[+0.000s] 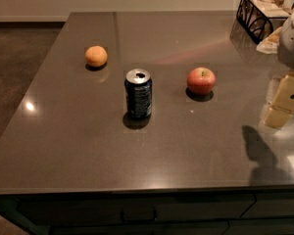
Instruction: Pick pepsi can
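We find the pepsi can [138, 94] upright on the worktop [63, 146], long axis vertical, silver top upward, between orange [96, 56] and apple [201, 81]; end effector [284, 104] at right edge, open and empty.

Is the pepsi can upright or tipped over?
Upright: the pepsi can stands on its base, silver top up. The claw is at the right edge, away from it.
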### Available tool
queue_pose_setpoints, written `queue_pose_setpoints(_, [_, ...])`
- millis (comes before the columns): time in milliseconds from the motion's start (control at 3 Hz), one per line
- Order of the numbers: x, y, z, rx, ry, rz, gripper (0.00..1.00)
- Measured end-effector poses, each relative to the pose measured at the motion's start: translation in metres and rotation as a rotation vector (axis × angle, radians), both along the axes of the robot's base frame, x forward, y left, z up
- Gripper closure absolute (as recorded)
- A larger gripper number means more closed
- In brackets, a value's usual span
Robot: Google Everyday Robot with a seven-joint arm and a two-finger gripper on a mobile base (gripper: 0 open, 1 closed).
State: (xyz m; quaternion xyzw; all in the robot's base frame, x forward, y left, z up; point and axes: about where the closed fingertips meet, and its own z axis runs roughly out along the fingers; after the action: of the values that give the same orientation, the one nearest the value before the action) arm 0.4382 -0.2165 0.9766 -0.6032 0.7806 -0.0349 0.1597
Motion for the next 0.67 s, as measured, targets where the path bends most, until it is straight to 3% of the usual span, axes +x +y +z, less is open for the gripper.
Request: queue_pose_setpoints(667, [0.004, 0.012, 0.002, 0.035, 0.016, 0.024, 0.0])
